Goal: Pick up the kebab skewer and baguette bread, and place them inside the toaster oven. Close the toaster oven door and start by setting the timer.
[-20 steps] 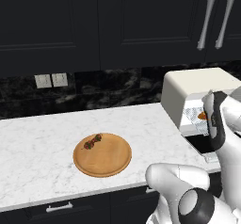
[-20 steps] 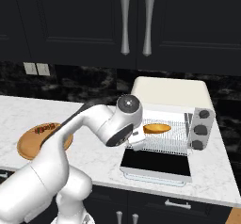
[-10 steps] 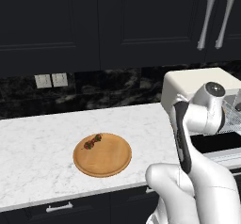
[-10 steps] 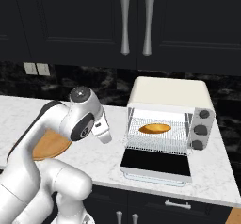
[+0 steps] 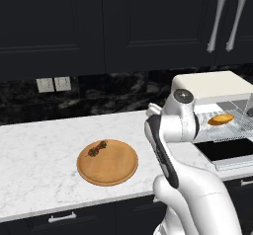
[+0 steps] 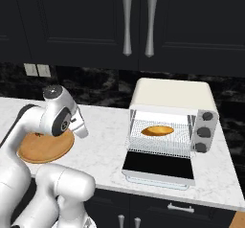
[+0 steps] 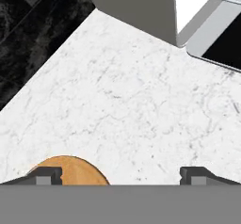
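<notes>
End effector: our end effector (image 7: 120, 173) hangs empty, fingers spread wide, above the tabletop (image 7: 141, 105) between board and toaster oven (image 6: 172, 97).
Baguette bread: the baguette bread (image 6: 158, 130) lies on the oven's wire rack, so half the load looks done.
Kebab skewer: the kebab skewer (image 5: 97, 148) sits on the wooden board (image 5: 113, 167), well left of the oven; we judge it our next pick.
Door: the toaster oven door (image 6: 159, 165) lies flat open, ready for it.

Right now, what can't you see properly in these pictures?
- wooden board: the white arm covers much of it in the right base view, skewer included.
- wooden board in the hand view: cut off at the bottom edge.
- toaster oven: knobs cut off by the left base view's right edge.
- kebab skewer: its chunks are too small to count.
</notes>
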